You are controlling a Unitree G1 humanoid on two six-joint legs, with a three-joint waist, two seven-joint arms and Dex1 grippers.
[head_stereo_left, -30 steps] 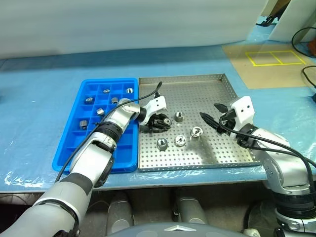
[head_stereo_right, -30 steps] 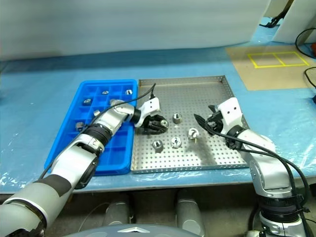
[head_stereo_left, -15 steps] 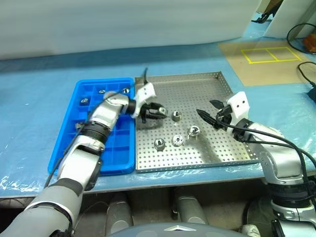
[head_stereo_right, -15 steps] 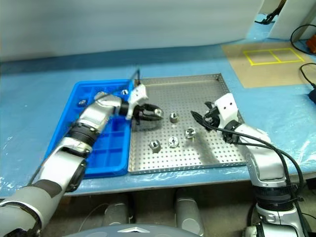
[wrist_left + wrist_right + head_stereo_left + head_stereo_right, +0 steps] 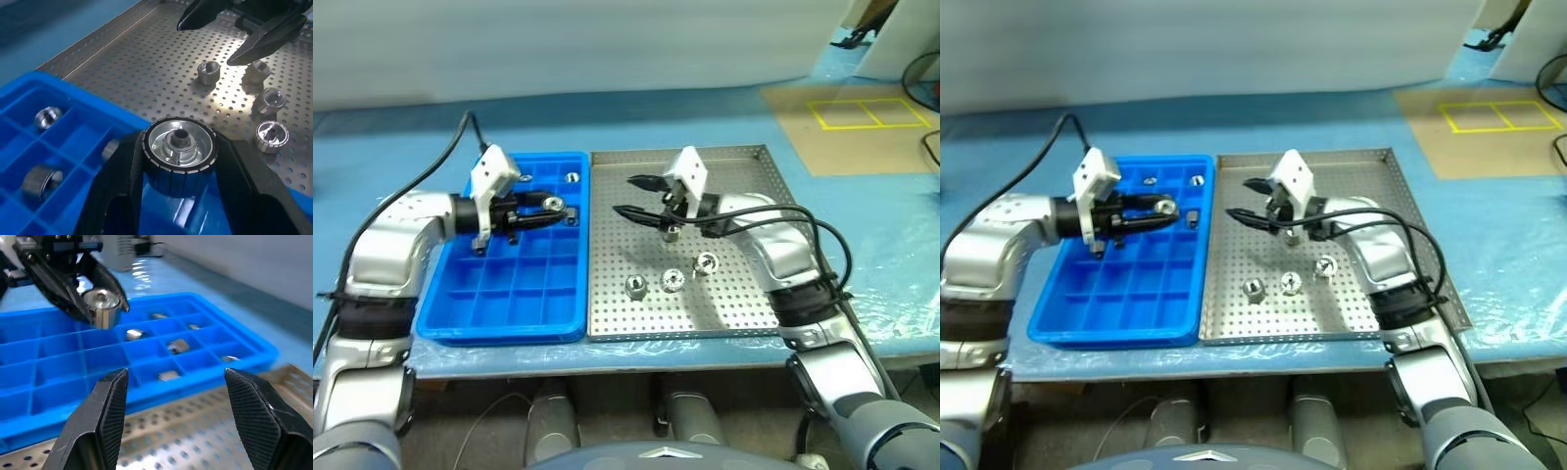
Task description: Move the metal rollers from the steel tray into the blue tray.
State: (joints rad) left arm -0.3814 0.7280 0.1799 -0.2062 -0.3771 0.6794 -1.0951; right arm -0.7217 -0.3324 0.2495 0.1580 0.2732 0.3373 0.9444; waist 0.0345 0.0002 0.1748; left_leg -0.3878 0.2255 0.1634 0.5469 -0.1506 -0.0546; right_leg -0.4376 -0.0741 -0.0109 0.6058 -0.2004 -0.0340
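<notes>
- My left gripper [image 5: 546, 208] is clamped on one metal roller [image 5: 179, 146], holding it above the upper compartments of the blue tray [image 5: 460, 294].
- My right gripper [image 5: 631, 195] has its jaws spread and grasps nothing; it hangs over the steel tray [image 5: 744, 304], near that tray's left side.
- Four loose rollers [image 5: 671, 280] lie on the steel tray's floor, grouped near its middle; one sits just beneath the right gripper.
- Several rollers [image 5: 47, 116] already rest in the blue tray's upper compartments.
- To do this step well, I judge I should line the held roller up over a vacant compartment, lower it close to the floor, then let go so it does not bounce into a neighbouring cell.
- The held roller is a short, bright silver cylinder with a knurled rim and a centre hole.
- The steel tray is square, dull silver, with a perforated floor and a low raised rim.
- The blue tray is glossy plastic divided into small square cells.
- Both trays sit side by side on a worktop [image 5: 391, 157] covered in blue film.
</notes>
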